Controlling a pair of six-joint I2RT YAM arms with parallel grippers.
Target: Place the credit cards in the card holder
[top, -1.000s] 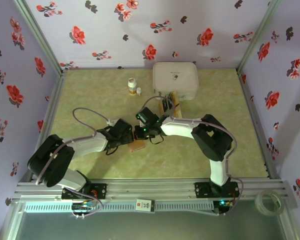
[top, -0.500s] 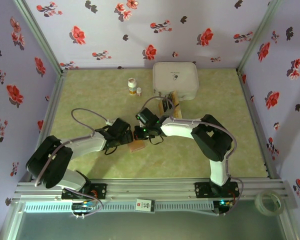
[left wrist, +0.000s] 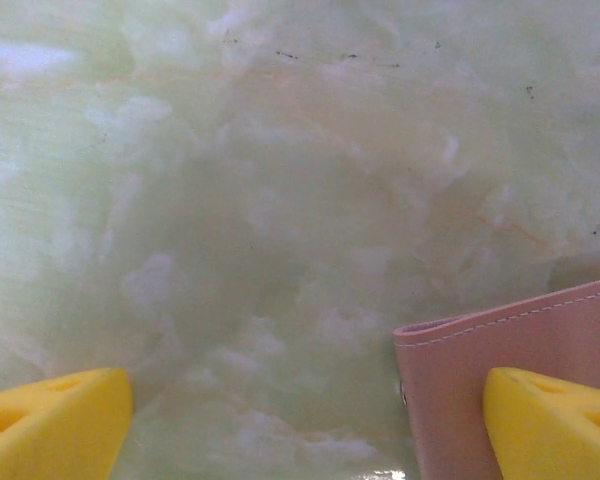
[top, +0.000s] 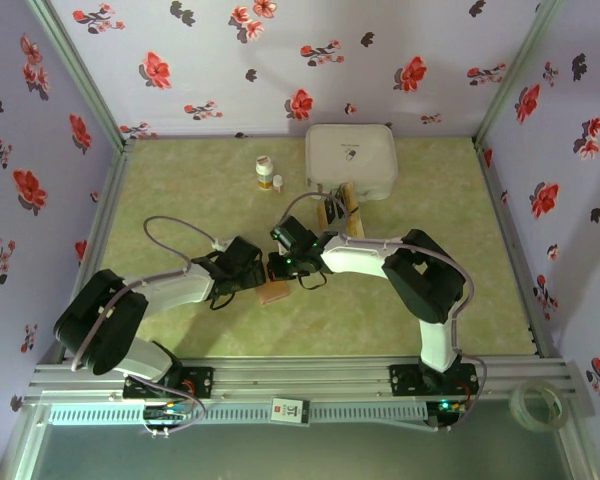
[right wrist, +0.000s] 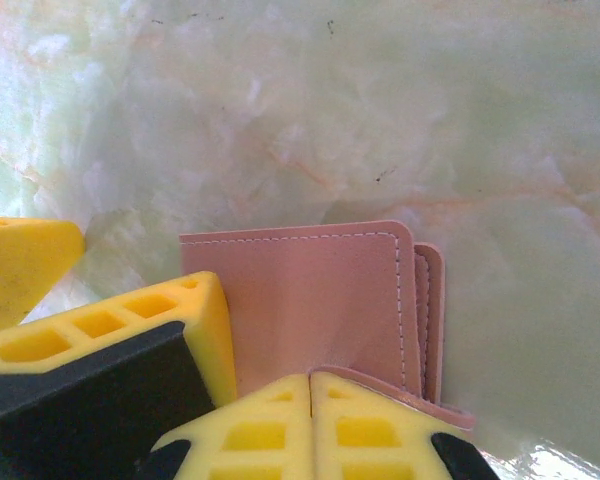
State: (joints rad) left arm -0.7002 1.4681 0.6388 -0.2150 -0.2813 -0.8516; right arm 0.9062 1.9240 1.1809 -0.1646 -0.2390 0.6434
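The white-shelled left arm (top: pixel 170 288) and right arm (top: pixel 360 255) have black joints, grey looping cables and yellow end effector fingers (right wrist: pixel 270 425).

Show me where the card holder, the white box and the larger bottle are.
card holder (right wrist: pixel 300 300): right wrist view, middle of its upper flap.
white box (top: pixel 351 158): top external view, centre of its lid.
larger bottle (top: pixel 264 172): top external view, its body.

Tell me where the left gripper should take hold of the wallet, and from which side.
Probably the top flap of the wallet, at the edge where two layers show stepped apart. It lies flat on the table, so a pinch from above finds nothing; the left gripper, open, should come in low from that edge, slipping one finger under.
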